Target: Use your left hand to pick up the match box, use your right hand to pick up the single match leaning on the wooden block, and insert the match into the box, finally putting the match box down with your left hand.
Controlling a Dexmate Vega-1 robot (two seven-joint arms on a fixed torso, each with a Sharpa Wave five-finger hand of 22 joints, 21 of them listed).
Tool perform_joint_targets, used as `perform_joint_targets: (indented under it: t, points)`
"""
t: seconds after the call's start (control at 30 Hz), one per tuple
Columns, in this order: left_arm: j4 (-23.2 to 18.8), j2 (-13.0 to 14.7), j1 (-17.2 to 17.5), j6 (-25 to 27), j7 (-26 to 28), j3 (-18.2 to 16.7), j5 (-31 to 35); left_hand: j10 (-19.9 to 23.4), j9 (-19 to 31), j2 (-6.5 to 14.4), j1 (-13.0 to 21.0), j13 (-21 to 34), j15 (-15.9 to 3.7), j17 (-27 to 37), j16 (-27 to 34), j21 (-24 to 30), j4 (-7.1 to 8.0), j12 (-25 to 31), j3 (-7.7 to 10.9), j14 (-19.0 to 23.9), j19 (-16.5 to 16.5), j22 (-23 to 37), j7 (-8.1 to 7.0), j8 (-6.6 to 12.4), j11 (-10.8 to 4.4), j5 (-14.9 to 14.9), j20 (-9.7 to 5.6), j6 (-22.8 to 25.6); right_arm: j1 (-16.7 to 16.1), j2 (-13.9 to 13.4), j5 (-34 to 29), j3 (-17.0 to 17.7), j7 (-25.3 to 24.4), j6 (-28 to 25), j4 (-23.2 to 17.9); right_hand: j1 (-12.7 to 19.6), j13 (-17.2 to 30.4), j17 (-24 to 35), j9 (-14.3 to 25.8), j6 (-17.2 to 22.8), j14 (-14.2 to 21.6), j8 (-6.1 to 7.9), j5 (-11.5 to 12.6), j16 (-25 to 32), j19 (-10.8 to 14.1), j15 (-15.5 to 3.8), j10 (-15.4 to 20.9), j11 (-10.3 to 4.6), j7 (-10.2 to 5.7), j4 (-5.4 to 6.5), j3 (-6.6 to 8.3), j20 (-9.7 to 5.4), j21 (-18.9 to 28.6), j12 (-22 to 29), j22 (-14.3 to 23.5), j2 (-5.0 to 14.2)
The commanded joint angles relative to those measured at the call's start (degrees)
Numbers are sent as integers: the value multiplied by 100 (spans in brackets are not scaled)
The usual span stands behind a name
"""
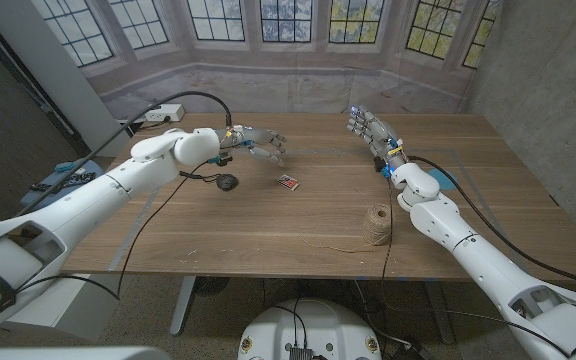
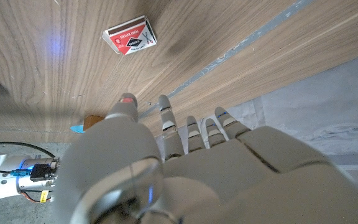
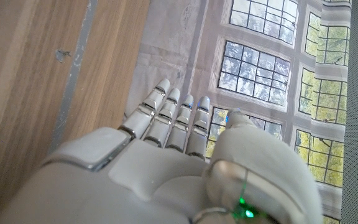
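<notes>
No match visible beside match box [image 1: 287, 182]

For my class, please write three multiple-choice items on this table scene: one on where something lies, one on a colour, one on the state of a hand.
1. Where is the match box?
A. on the table, between the hands
B. in the left hand
C. on the twine spool

2. What colour is its top face?
A. blue
B. red
C. green

3. What is the left hand doing?
A. gripping the box
B. holding nothing, fingers apart
C. pinching a match

Answers: 1 A, it lies apart from both hands; 2 B, left wrist view shows red; 3 B, spread fingers hold nothing.
</notes>
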Motion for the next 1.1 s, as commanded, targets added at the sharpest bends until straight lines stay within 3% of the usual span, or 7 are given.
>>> perform_joint_targets:
  t: [0.03,0.17,0.33,0.77,1.1]
  points:
    - [37,-34,106,122,240,-112,-268,52,-9,8,-66,30,26,8,45,54,6,18,51,52,36,9,21,-54,15,46,14,-106,123,50,14,-64,146,-32,185,-21,12,3,-3,-38,-62,-1,28,28,-31,-347,-28,-52,-24,4,101,-371,29,1,1,43]
    - [-41,-61,222,302,350,-224,-474,47,-31,37,-225,30,61,26,43,53,105,4,75,60,34,12,40,-175,68,55,31,-375,171,74,21,-74,200,-14,254,-27,11,2,-3,-58,-87,0,30,26,-39,-351,-45,-54,-18,12,135,-376,31,0,1,41]
    - [-171,-130,433,604,632,-386,-734,81,-39,74,-402,31,86,44,49,55,237,10,87,73,38,15,115,-140,76,59,69,-297,210,92,29,-95,290,12,324,-39,10,0,-3,-57,-97,11,29,30,-50,-353,-57,-32,-19,24,167,-377,32,3,1,33]
    - [-269,-230,889,799,1299,-673,-1478,73,-47,68,-549,32,117,47,52,56,335,-3,112,105,39,17,173,-163,98,64,82,-355,0,88,90,-127,154,-152,94,-74,10,-4,-3,-46,-108,29,22,39,-67,-331,-61,-33,-1,47,214,-381,35,13,0,6]
    - [-223,-225,1111,693,1664,-816,-1840,21,-68,53,-631,29,133,38,39,55,369,-37,183,115,36,17,191,-241,132,85,98,-592,-346,-88,133,-115,101,-227,-314,-146,10,-10,-3,-115,-194,20,12,28,-228,-316,-127,-8,14,91,276,-353,-6,7,-6,-17]
